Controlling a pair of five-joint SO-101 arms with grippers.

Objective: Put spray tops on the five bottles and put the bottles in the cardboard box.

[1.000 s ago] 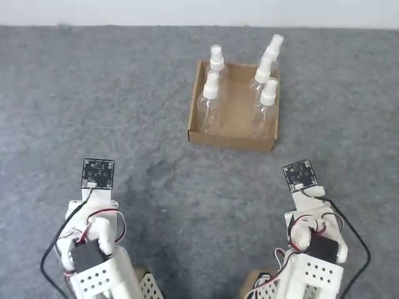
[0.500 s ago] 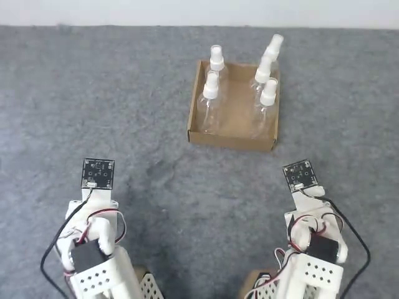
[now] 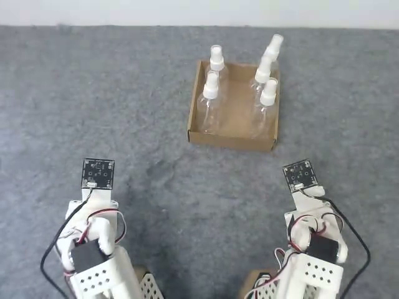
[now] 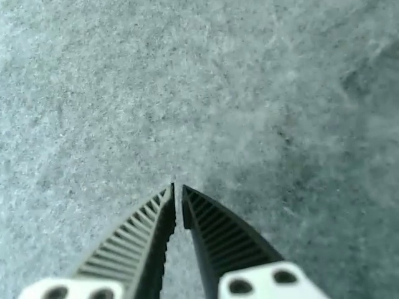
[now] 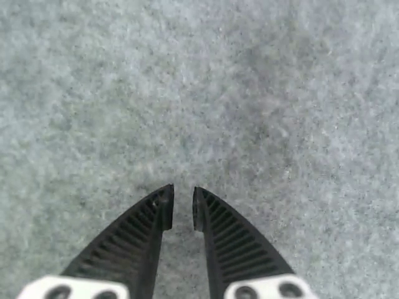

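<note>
High view puts all five spray-topped bottles (image 3: 209, 109) inside the cardboard box (image 3: 230, 141) (work apparently finished), hence the left end effector (image 4: 177, 190) and right end effector (image 5: 182, 198) sit well short of that box, jaws together, empty.

Flat grey carpet (image 3: 156, 124) all the way from the arms (image 3: 93, 249) at the near edge up to the cardboard box (image 3: 232, 141), with passing room on the box's left, right and near sides. Inside the box, five bottles (image 3: 210, 103) in the way: two along the left wall, three along the right, the far-right one leaning, spray tops (image 3: 269, 91) rising well above the low walls. Between the two rows, an open lane down the box's middle, reachable from above. Behind the box, a narrow strip of carpet, then a pale wall (image 3: 124, 12).
</note>
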